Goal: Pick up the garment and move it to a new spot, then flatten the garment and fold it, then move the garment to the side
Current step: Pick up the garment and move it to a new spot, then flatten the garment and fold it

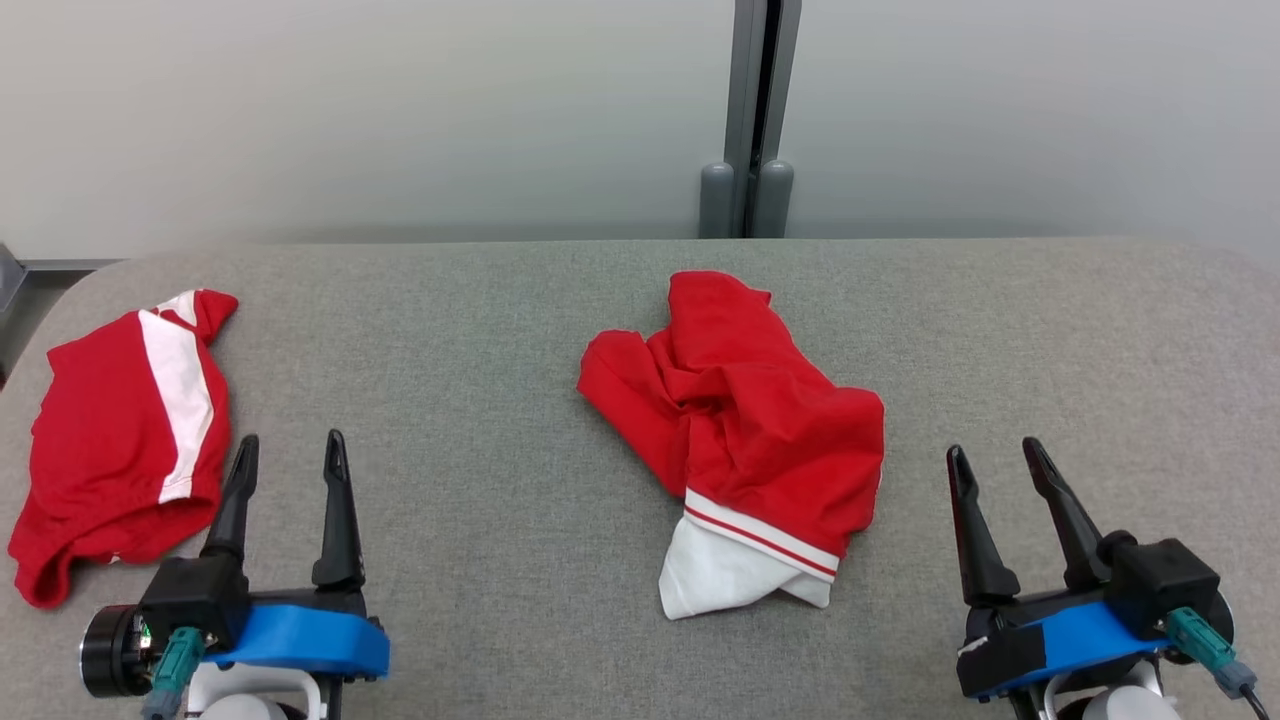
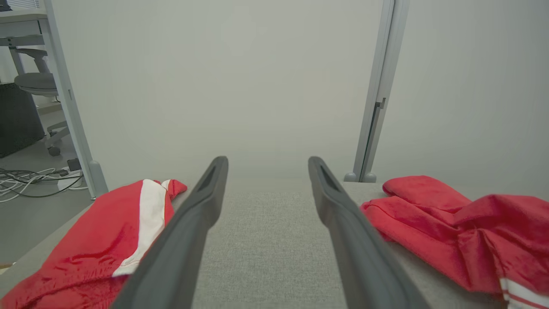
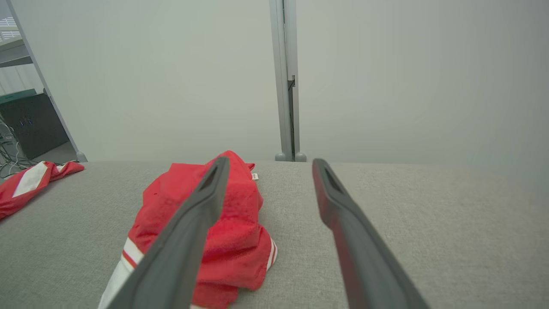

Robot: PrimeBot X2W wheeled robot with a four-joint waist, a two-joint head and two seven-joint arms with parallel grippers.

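**Inspector:** Which step is in hand?

**Assessor:** The first, and in my judgement it is not yet begun. The crumpled red garment [image 1: 735, 440] lies mid-table, untouched. The left gripper [image 1: 291, 440] and the right gripper [image 1: 993, 448] both stand spread and empty, apart from the garment.

**Inspector:** What does the next move call for?

**Assessor:** Probably a reach by the right gripper toward its 10 o'clock, then a pinch on a raised fold.

**Inspector:** And the surroundings?

**Assessor:** The table [image 1: 500, 330] is covered in grey fabric. A second red garment [image 1: 125, 440], white-striped, lies at the table's 9 o'clock edge. A pale partition wall [image 1: 400, 100] with a grey post [image 1: 750, 120] stands at 12 o'clock.
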